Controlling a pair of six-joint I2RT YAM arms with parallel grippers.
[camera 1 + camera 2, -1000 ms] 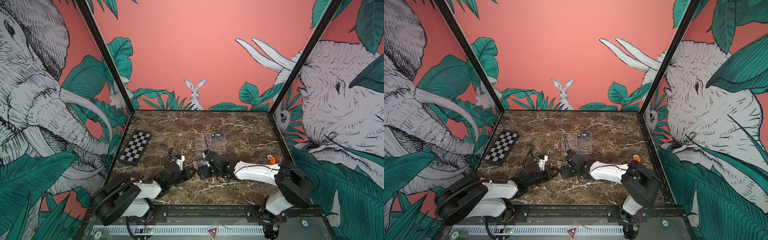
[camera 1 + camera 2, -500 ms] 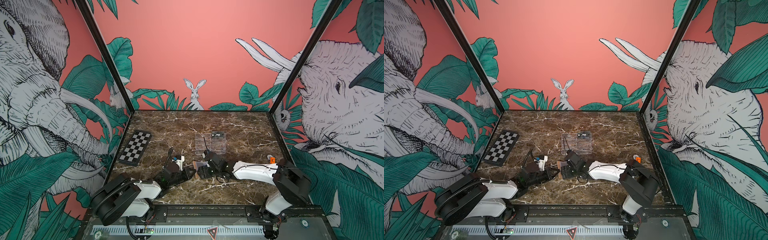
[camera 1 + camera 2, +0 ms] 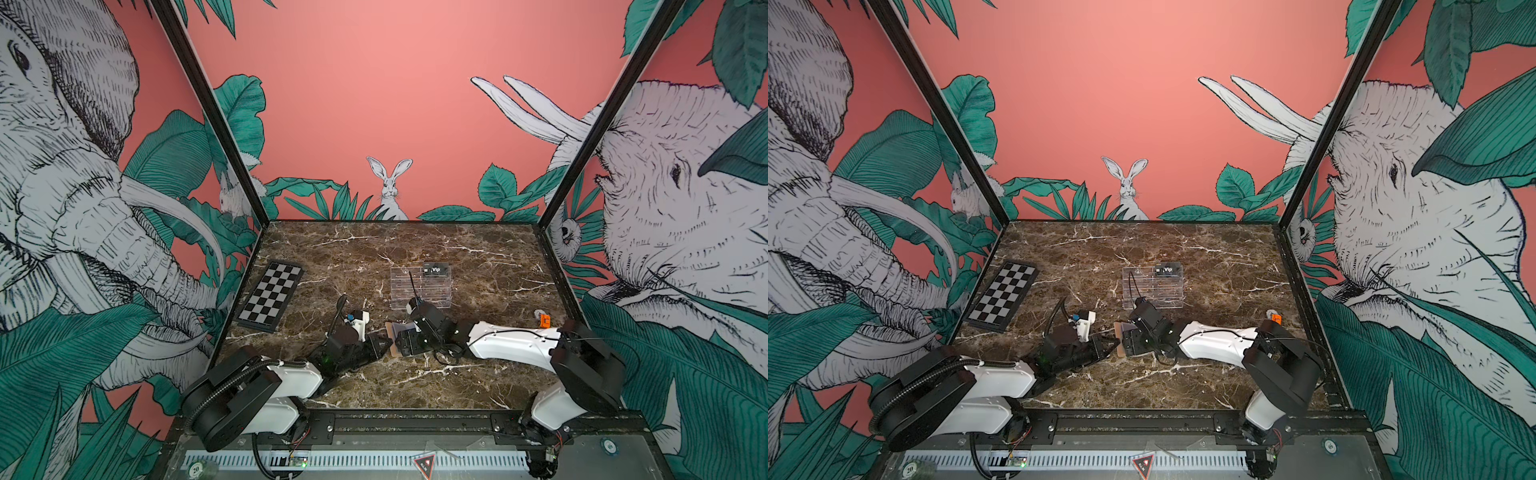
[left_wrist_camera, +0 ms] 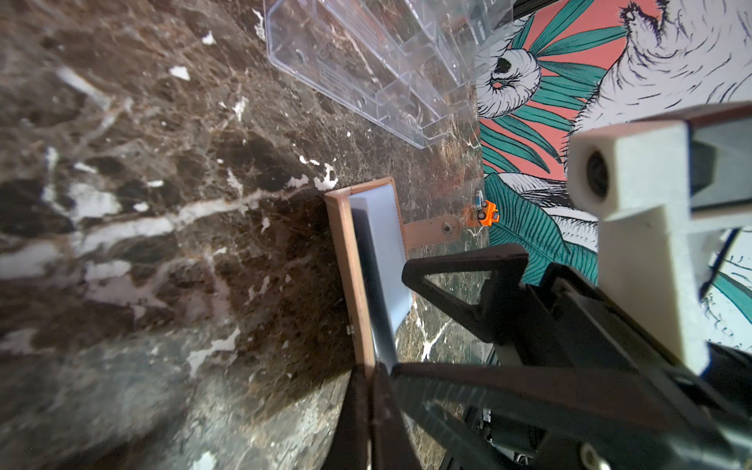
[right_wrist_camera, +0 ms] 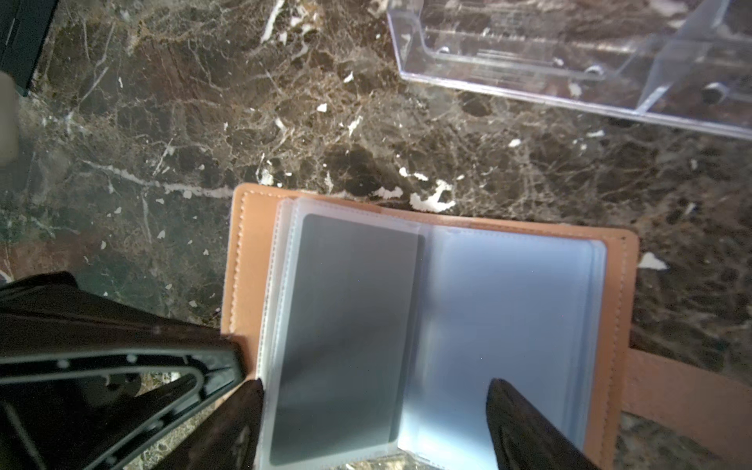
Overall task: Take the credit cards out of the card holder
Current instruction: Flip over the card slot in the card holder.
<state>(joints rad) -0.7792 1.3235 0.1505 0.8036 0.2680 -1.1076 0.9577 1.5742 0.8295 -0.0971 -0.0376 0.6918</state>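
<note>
One card holder (image 5: 508, 325) is found open on the table (image 3: 415, 245), near the front, between the two arms. One snap tab (image 4: 433, 234) is seen projecting from its tan cover.

Two credit cards are counted. One dark card (image 5: 354, 325) is held inside a clear sleeve of the open holder. One Vip card (image 3: 435, 269) is set at the rear of the single clear stand (image 3: 419, 286), well apart from the holder, and is shown in both top views.

Two claws are seen. The left claw (image 4: 372, 374) is pressed together, clamped on the edge of the holder's tan cover. The right claw (image 5: 374, 382) is spread apart over the open sleeves, with one fingertip (image 5: 248, 403) beside the sleeve that holds the dark card and the other over the neighbouring sleeve, in which no card can be made out. Whether the sleeves are touched by it cannot be told.

One chequered board (image 3: 272, 301) is laid at the table's left side, and one small orange object (image 3: 544, 319) near its right edge.
</note>
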